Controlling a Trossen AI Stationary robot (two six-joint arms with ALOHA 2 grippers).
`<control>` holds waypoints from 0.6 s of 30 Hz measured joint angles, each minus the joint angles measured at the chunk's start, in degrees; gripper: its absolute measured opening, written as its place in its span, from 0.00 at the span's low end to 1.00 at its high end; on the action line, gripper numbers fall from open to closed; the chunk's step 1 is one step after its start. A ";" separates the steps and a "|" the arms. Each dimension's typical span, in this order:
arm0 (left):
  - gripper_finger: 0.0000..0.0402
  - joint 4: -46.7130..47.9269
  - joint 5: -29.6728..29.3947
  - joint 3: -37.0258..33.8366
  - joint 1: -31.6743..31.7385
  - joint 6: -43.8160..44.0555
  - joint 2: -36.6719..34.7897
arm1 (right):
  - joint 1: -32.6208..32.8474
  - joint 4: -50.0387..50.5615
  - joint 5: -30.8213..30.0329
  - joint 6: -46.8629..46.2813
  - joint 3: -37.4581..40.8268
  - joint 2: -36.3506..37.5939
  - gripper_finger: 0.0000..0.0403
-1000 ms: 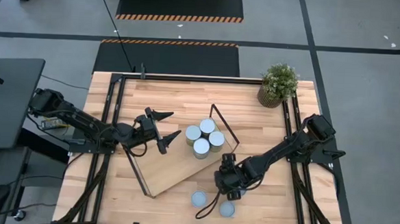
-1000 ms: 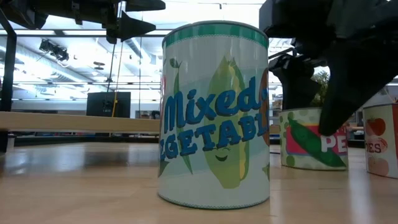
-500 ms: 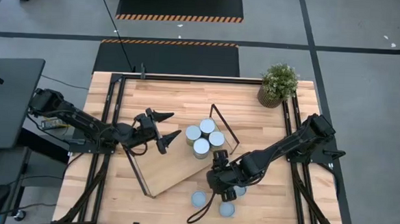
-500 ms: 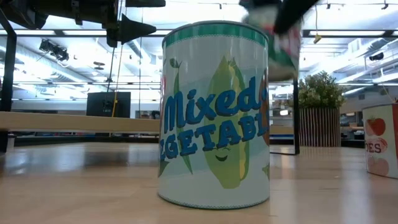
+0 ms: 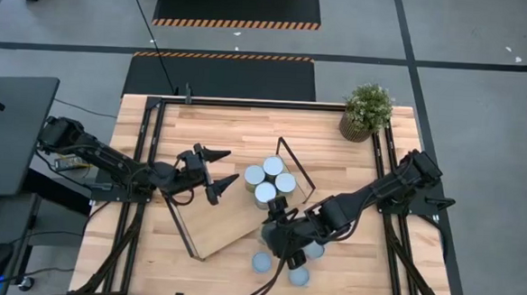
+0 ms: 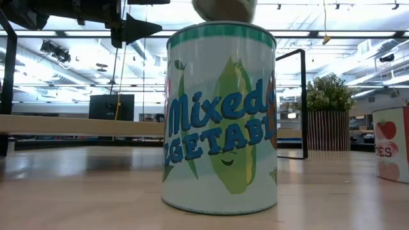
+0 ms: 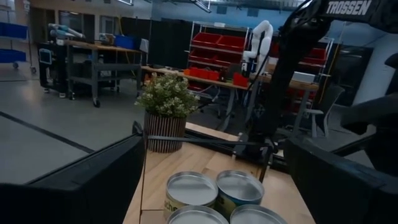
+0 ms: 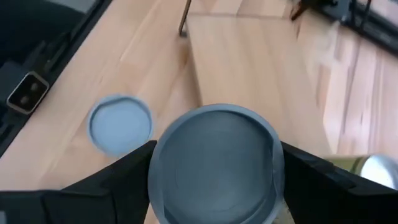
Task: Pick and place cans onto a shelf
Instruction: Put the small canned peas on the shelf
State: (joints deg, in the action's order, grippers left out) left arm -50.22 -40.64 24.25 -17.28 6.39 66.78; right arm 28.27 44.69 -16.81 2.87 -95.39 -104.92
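Pale wood forms the shelf [image 5: 219, 213], which already carries four cans [image 5: 269, 180] clustered at its far end. We see the right gripper [image 5: 275, 231] clamped on a fifth can [image 8: 214, 165], held in the air just beside the shelf's near edge; the left gripper [image 5: 215, 170] hovers over the board, its fingers spread apart. We judge the main hazard to be the carried can knocking the cluster or the black end frame [image 5: 296, 172] on approach. Three more cans [image 5: 263, 261] stand on the table [image 5: 238, 124].
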 joint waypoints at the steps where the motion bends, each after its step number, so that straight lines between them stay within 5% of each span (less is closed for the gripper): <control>1: 0.97 0.00 0.00 0.00 0.00 0.00 0.00 | -0.25 -0.69 0.09 0.65 -0.01 0.00 0.75; 18: 0.97 -0.27 -0.21 0.00 0.02 -0.14 0.04 | -7.70 -12.61 9.80 12.05 -1.55 -5.17 0.75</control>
State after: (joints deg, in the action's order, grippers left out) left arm -50.49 -40.85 24.25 -17.26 6.26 66.82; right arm 20.57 32.08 -7.00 14.92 -96.93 -110.10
